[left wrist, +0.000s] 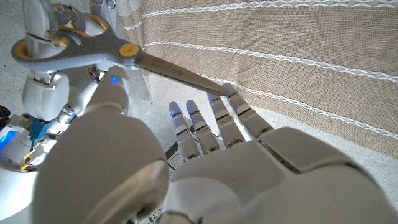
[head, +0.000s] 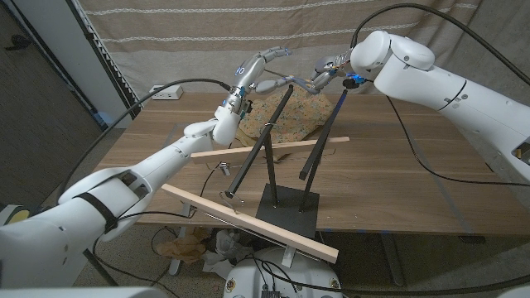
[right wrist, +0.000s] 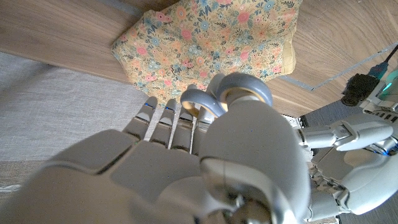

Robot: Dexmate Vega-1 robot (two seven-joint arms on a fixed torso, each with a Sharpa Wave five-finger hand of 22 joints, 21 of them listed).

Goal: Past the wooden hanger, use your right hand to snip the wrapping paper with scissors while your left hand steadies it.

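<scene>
Head view: your right hand [head: 325, 73] is gripping the scissors [head: 286, 81] above the floral wrapping paper [head: 290, 116]; your left hand [head: 263, 62] is hovering spread, touching the blade tips.

A beige striped curtain [head: 207, 25] hangs behind the wooden table [head: 431, 182]

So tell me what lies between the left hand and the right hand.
In the head view the scissors span that gap: the right hand holds the handles, and the blade tips reach toward the raised left hand, above the floral wrapping paper.
</scene>
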